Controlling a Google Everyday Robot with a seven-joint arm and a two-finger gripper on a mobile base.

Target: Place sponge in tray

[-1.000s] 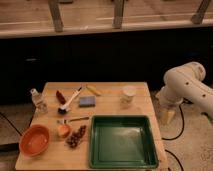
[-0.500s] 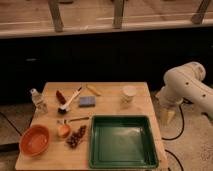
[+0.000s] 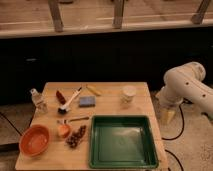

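1. Camera view: we see the sponge point(image 3: 87, 101) lying flat on the wooden counter point(image 3: 107, 109), toward the back edge and left of centre. It is well apart from the tray point(image 3: 123, 118), which fills the front right corner.
2. We judge the task not yet begun: the tray holds nothing, and the sponge rests untouched just beside the white-handled dish brush point(image 3: 70, 101).
3. The gripper point(image 3: 167, 116) hangs beyond the counter's right edge, pointing down below the pale arm point(image 3: 186, 86). We read this as a waiting pose, kept clear of the clutter.
4. Whether the gripper is apart or together we cannot tell; we see nothing in it.
5. The tray sits on the arm's side of the counter, which should make the carry short. A white cup point(image 3: 129, 95) near the back right stands between arm and sponge, and a low reach could knock it.
6. The arm is cut off at the picture's right side, and its base is out of view.
7. Several small items are hard to name: a clear bottle point(image 3: 37, 100) at the left edge, a yellow piece point(image 3: 93, 90) near the back edge, and a dark cluster point(image 3: 76, 138) beside the orange bowl point(image 3: 35, 140) at the front left corner.
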